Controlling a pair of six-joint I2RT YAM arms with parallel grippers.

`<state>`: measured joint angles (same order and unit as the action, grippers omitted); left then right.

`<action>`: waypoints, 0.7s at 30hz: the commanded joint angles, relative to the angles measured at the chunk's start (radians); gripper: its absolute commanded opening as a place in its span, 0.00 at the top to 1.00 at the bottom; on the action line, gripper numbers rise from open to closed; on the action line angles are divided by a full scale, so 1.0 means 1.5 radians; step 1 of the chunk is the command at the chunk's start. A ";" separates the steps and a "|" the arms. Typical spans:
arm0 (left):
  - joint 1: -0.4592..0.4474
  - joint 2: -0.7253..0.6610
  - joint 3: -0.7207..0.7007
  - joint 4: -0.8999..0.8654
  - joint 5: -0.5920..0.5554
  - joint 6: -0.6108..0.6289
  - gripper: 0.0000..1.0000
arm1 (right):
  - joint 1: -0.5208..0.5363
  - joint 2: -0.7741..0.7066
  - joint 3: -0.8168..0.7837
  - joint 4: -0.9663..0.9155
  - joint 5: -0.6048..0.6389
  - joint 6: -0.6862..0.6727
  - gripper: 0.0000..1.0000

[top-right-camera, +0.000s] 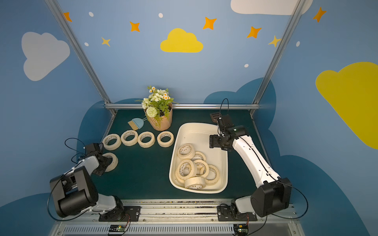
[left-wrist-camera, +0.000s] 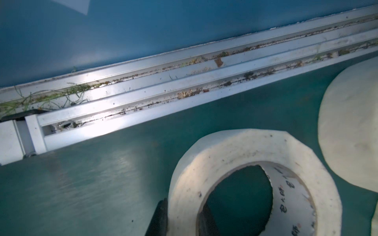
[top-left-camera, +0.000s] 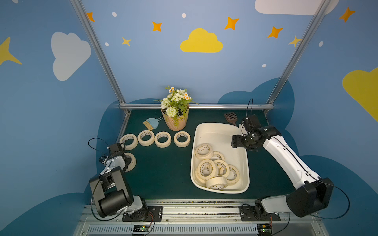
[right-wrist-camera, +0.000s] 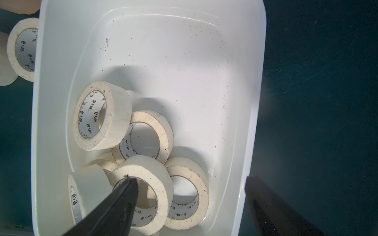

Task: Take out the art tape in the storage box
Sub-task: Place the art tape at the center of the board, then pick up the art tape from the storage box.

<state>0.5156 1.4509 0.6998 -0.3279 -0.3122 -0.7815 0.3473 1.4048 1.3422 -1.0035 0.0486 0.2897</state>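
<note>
Art tape rolls point(right-wrist-camera: 147, 165) lie heaped in the storage box point(right-wrist-camera: 163, 61), below the right jaws, which stand wide apart and hold nothing. The left jaws are closed on the wall of a single roll point(left-wrist-camera: 235, 151), counter point(left-wrist-camera: 81, 183) beneath. A row of four rolls point(top-left-camera: 145, 143) lies just beyond.

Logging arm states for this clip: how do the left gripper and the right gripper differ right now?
The left gripper is shut on a tape roll, one finger inside its hole, one outside; the right gripper is open and holds nothing. The left gripper is low at the table, outside the box; the right gripper hangs above the box and the rolls inside. Both have black fingers.
</note>
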 commanded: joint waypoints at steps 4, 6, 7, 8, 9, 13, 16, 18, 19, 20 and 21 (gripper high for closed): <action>0.008 0.068 0.025 0.061 -0.003 0.030 0.92 | 0.008 0.028 -0.020 -0.025 -0.068 -0.010 0.12; 0.009 0.069 0.025 0.063 0.002 0.037 0.84 | 0.022 0.033 -0.032 -0.017 -0.065 -0.007 0.12; 0.009 0.064 0.022 0.064 0.006 0.040 0.79 | 0.029 0.036 -0.036 -0.014 -0.064 -0.005 0.12; 0.008 0.057 0.019 0.065 0.012 0.045 0.71 | 0.036 0.041 -0.036 -0.014 -0.067 -0.003 0.12; 0.008 0.049 0.016 0.067 0.018 0.051 0.64 | 0.042 0.044 -0.034 -0.014 -0.068 -0.003 0.12; 0.004 -0.002 -0.008 0.080 0.034 0.067 0.38 | 0.069 0.066 -0.012 -0.008 -0.072 0.002 0.12; -0.015 -0.055 -0.019 0.066 0.014 0.104 0.22 | 0.089 0.101 0.022 -0.005 -0.074 0.004 0.12; -0.041 -0.096 -0.021 0.050 -0.009 0.127 0.12 | 0.099 0.134 0.043 0.000 -0.078 0.004 0.13; -0.053 -0.120 -0.019 0.040 -0.013 0.137 0.10 | 0.103 0.154 0.058 0.000 -0.081 0.006 0.13; -0.063 -0.143 -0.018 0.034 -0.011 0.145 0.07 | 0.108 0.170 0.069 0.002 -0.084 0.007 0.14; -0.076 -0.170 -0.017 0.026 -0.009 0.153 0.04 | 0.114 0.192 0.083 0.005 -0.087 0.008 0.15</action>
<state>0.4343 1.2713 0.6693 -0.2550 -0.3069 -0.6159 0.5018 1.6367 1.4185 -1.0065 -0.0628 0.2913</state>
